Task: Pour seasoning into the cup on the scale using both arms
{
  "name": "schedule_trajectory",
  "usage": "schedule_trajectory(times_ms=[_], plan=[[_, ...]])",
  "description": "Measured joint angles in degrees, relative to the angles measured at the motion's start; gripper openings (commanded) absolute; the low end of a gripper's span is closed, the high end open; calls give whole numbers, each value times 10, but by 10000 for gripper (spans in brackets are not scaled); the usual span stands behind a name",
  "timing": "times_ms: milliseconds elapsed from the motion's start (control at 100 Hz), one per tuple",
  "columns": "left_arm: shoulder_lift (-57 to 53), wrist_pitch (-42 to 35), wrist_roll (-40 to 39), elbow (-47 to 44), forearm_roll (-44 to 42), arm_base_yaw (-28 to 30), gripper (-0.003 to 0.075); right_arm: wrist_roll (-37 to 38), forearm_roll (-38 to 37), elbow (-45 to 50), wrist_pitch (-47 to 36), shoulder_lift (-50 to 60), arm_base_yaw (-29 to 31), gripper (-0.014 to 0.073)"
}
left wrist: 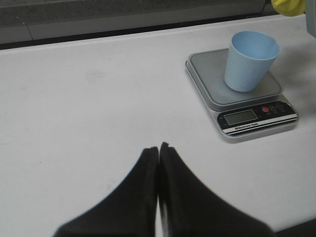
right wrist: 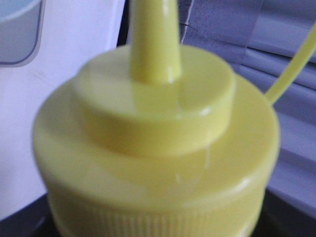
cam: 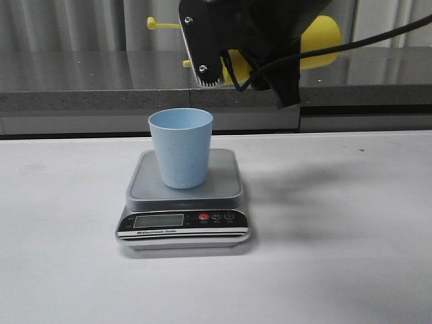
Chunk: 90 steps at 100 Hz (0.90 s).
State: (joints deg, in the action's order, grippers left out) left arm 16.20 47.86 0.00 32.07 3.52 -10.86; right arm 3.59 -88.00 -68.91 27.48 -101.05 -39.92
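Note:
The pale blue cup [cam: 180, 148] stands upright on the steel platform of the scale [cam: 223, 181]. High above it and a little to the right, my right gripper [cam: 229, 62] is shut on the yellow seasoning bottle [cam: 321, 39]. The bottle lies roughly level with its nozzle tip [cam: 186, 64] pointing left. Its cap strap [cam: 162, 25] sticks out further left. In the right wrist view the bottle's shoulder [right wrist: 158, 148] and nozzle [right wrist: 153, 39] fill the picture. My left gripper [left wrist: 159, 146] is shut and empty, over bare table well away from the cup [left wrist: 251, 61] and the scale [left wrist: 247, 118].
The white table [cam: 351, 256] spreads around the scale on all sides. A grey ledge and wall [cam: 81, 94] run along the table's far edge, behind the cup.

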Motion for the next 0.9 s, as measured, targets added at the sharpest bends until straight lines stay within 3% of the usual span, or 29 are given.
schedule_trajectory(times_ms=[120, 240, 450, 900], plan=[[0, 0, 0, 0, 0, 0, -20, 48, 7, 0, 20, 0, 0, 223], [0, 0, 0, 0, 0, 0, -20, 145, 13, 0, 29, 0, 5, 223], [0, 0, 0, 0, 0, 0, -20, 294, 21, 0, -23, 25, 29, 223], [0, 0, 0, 0, 0, 0, -20, 472, 73, 37, -120, 123, 67, 223]])
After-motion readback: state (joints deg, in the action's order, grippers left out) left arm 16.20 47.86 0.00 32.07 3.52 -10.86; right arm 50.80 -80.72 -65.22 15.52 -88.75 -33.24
